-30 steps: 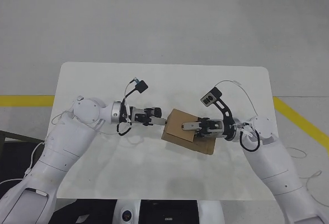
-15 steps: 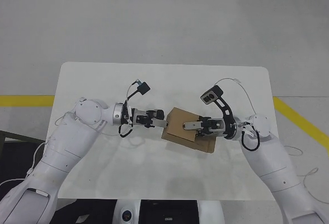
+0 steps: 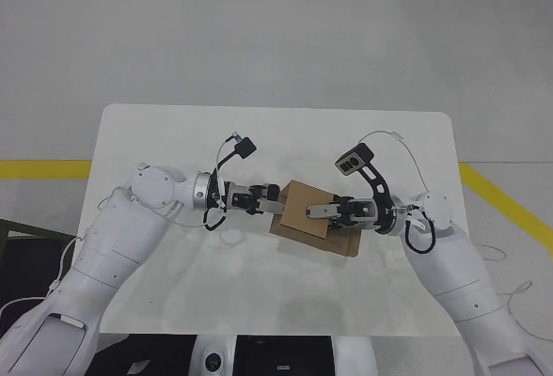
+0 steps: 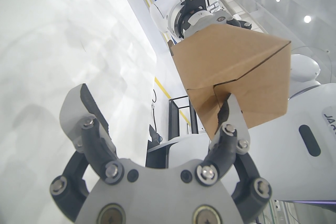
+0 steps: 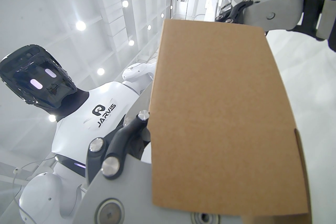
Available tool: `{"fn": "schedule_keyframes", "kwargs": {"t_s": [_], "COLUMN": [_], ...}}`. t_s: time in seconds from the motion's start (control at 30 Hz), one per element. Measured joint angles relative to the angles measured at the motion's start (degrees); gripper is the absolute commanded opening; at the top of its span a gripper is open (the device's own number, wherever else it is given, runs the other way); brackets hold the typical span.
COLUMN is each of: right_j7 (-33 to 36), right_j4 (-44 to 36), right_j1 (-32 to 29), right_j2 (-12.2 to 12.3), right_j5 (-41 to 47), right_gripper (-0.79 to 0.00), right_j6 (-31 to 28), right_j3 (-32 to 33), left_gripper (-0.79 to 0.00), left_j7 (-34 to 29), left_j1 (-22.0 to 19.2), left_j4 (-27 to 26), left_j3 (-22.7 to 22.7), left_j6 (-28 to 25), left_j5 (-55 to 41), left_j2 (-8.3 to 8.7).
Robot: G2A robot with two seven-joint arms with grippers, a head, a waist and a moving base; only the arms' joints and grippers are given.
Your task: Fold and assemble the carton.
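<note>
Clamping the upper panel of the brown cardboard carton point(image 3: 300, 228), the right tool point(image 3: 318, 211) is reaching in from the right, with one pale finger lying flat across the top of that panel. The carton is sitting tilted over the middle of the white worktop point(image 3: 164, 141), slightly right of centre. Its panels are partly raised into a box shape, and in the left wrist view a folded seam is running along one corner. Whether its lower edge is resting on the worktop cannot be told.

The left tool point(image 4: 157, 92) is hovering at the carton's left end, its jaws spread wide and gripping nothing. One fingertip point(image 4: 232, 107) is touching the carton at the corner where two flaps are meeting, while the other finger is standing well apart from the cardboard, over bare worktop. A yellow floor stripe point(image 3: 32, 169) is running past the worktop on the left and right.
</note>
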Motion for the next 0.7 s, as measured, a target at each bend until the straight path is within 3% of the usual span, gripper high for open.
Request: {"fn": "schedule_keyframes", "kwargs": {"t_s": [0.7], "right_j7": [0.1], "right_j4": [-0.1], "right_j1": [0.1], "right_j2": [-0.3], "right_j5": [-1.1], "right_gripper": [-0.785], "right_j6": [0.6], "right_j3": [0.2], "left_gripper": [0.0], "left_j7": [0.7], "left_j1": [-0.4], "left_j4": [-0.1], "left_j3": [0.8], "left_j6": [0.0], "left_j5": [0.4], "left_j2": [-0.65]}}
